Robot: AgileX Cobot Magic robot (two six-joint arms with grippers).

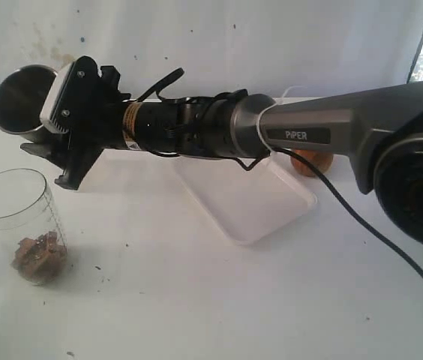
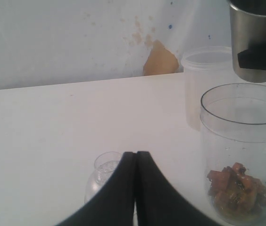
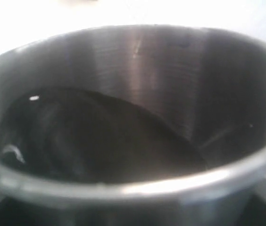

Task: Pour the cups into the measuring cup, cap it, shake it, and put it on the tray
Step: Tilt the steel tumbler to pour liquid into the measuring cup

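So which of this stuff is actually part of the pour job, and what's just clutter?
Job:
steel tumbler
wooden cup
measuring cup
tray

Lying about:
frosted tub
small clear object, too unclear to identify

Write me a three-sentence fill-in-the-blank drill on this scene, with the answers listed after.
1. The right claw grips the ____ tumbler.
2. The measuring cup holds ____ chunks at its bottom.
3. The jaws of the left claw are ____.
Missing words: steel; brown; shut.
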